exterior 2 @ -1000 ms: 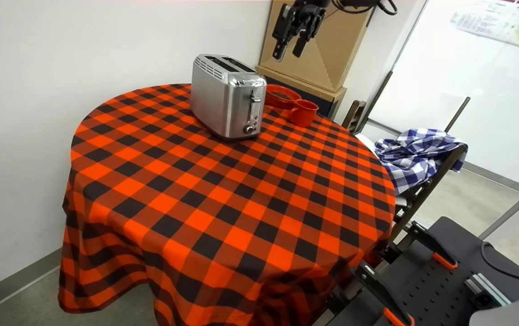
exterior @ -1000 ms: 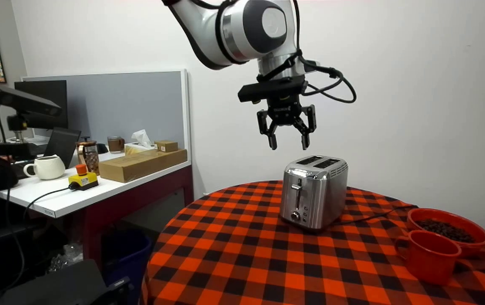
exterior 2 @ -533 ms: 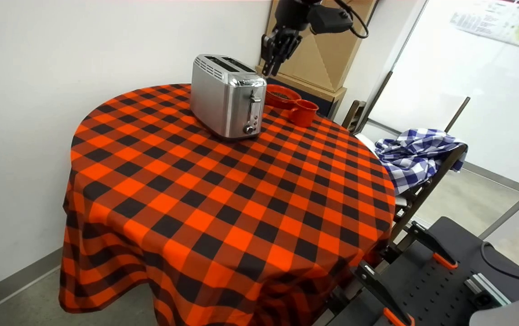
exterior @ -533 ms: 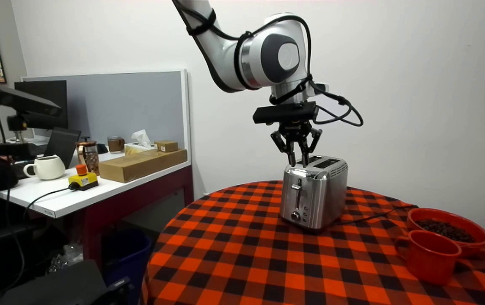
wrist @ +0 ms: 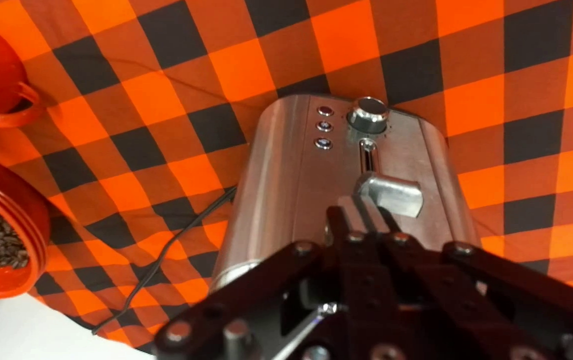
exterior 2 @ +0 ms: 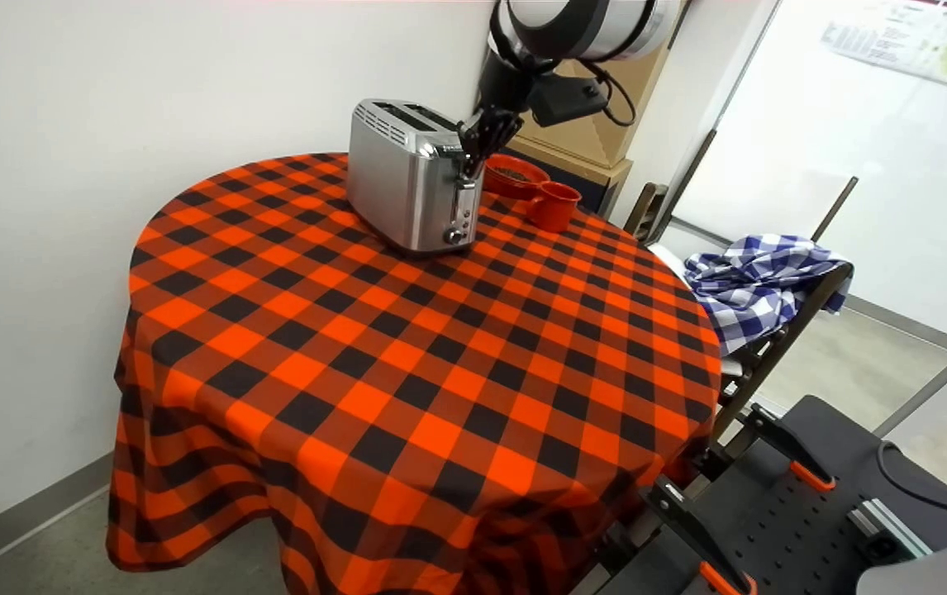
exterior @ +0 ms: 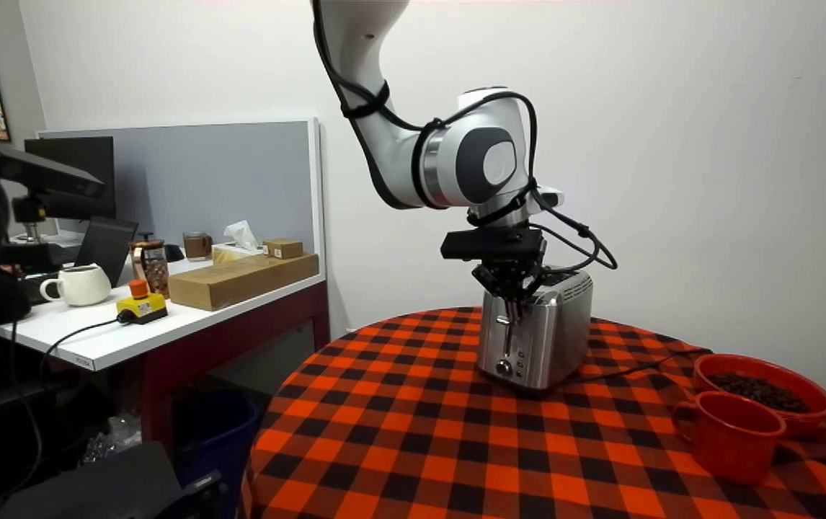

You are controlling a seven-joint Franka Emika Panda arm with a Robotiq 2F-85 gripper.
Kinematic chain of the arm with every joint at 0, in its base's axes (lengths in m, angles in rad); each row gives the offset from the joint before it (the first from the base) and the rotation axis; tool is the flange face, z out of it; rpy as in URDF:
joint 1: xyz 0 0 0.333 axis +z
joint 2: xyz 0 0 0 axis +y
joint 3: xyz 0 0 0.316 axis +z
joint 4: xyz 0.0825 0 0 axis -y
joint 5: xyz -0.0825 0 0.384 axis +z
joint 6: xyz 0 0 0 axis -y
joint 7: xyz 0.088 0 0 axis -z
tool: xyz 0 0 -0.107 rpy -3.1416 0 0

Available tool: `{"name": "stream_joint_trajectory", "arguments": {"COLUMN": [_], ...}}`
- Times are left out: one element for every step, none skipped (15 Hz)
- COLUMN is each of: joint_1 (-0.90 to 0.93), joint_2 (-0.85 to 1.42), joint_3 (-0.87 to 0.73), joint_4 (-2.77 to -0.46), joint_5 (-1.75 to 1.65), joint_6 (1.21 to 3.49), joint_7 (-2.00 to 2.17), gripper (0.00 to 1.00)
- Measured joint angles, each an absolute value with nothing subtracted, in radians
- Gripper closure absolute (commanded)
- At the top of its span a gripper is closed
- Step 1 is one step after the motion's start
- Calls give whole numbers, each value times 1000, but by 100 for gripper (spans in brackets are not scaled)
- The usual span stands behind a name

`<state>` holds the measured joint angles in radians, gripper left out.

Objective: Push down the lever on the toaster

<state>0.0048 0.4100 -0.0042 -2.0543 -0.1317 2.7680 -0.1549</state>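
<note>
A silver toaster stands upright on the checked table, its front face bearing the lever. That lever sits in the upper part of its slot, above the round knob. My gripper is shut, its fingers together with nothing between them. In the wrist view the fingertips overlap the slot-side end of the lever. Both exterior views show the gripper pointing down at the toaster's front, right at lever height. Whether the fingertips touch the lever, I cannot tell. The gripper partly covers the toaster's top front edge.
A red mug and a red bowl of dark beans stand to one side of the toaster. The toaster's black cord runs across the checked cloth toward the bowl. A wall rises behind the table.
My gripper has come down from above the toaster to its front face. Its jaws have gone from wide open to shut. The toaster and its lever look unmoved.
</note>
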Motion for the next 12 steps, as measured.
{"name": "stream_joint_trajectory", "arguments": {"joint_1": [5,6,7,8,9,10,10,11,14,17,20,22], "joint_2": [422,430,434,439,444,450,458,467,479,494,514,531], "joint_3": [-4,-4,-4,-4,-4,-2,0,2,3,4,6,6], "joint_4": [-2051,-2049,-2048,-2046,-2043,-2041,-2040,-2038,-2037,-2036,-2032,-2028], "joint_5": [-132,-132,-132,-132,-132,-132,-132,-132,-132,-132,-132,-132], "joint_6": [2776,2780,2782,2783,2784,2785,2788,2792,2798,2807,2817,2825], "joint_7": [-155,-155,-155,-155,-155,-155,-155,-155,-155,-155,-155,-155], "gripper": [100,100,100,100,100,100,100,100,100,100,100,100]}}
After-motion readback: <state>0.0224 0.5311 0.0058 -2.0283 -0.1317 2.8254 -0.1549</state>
